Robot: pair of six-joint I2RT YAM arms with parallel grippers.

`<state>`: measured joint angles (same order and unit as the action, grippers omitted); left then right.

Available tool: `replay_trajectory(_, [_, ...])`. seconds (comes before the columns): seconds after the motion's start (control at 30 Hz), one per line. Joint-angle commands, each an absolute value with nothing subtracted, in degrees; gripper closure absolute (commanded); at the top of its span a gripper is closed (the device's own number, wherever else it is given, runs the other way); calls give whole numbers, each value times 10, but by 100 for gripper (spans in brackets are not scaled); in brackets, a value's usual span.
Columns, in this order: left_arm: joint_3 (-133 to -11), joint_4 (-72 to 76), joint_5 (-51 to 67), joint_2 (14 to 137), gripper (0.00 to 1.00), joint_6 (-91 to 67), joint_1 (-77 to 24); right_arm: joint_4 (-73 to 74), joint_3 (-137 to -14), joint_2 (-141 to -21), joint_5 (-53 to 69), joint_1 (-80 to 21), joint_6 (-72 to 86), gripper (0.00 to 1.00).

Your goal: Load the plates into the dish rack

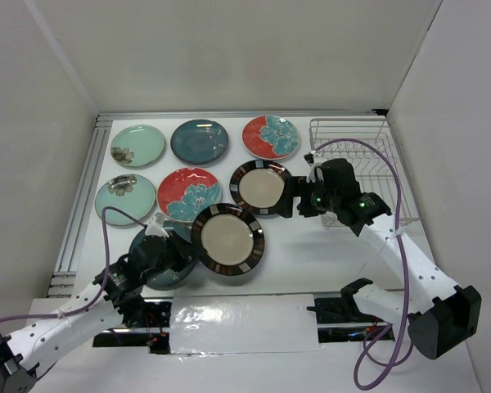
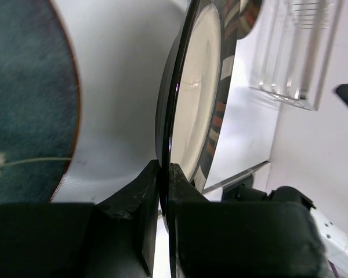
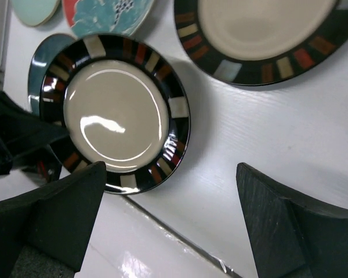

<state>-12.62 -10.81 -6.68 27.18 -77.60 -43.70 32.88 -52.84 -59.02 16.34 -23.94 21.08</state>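
We log left tool (image 2: 164, 174) pinching near-edge striped-rim plate (image 1: 227, 239) | right tool (image 3: 171, 179) wide open | glossy white counter (image 1: 311, 262), white walls (image 1: 229, 49)

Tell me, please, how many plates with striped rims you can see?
2. The far plate lies flat left of the rack; the near plate has its edge pinched by the left gripper. Others could be stacked unseen.

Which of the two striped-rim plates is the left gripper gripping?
The near striped plate, its rim pinched by the left gripper; the far striped plate lies flat, ungripped.
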Motion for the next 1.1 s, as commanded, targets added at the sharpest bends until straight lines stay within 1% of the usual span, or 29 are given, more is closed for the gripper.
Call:
replay_trajectory(0.0, [-190,-4,-27,246,100,-745,-431,299,-551,-604,250,-234,185,1])
replay_trajectory(0.17, [-229,37,1,258,100,-713,-431,287,-551,-604,285,-234,185,1])
replay_trajectory(0.3, [-235,82,13,263,100,-708,-431,273,-545,-609,307,-234,185,1])
replay_trajectory(0.57, [-264,134,44,279,100,-702,-431,273,-540,-609,313,-229,179,1])
replay_trajectory(0.8, [-265,175,72,274,100,-702,-407,263,-521,-609,333,-223,173,1])
replay_trajectory(0.9, [-265,175,84,274,100,-702,-402,247,-511,-609,360,-223,173,13])
replay_trajectory(0.93, [-265,184,84,279,100,-702,-396,241,-511,-609,384,-223,173,24])
replay_trajectory(1.0, [-265,202,103,286,100,-702,-391,229,-504,-609,403,-223,173,33])
replay_trajectory(1.03, [-259,220,113,296,100,-702,-384,222,-504,-609,425,-218,173,40])
replay_trajectory(1.07, [-259,228,120,302,100,-708,-377,217,-504,-609,434,-218,173,43])
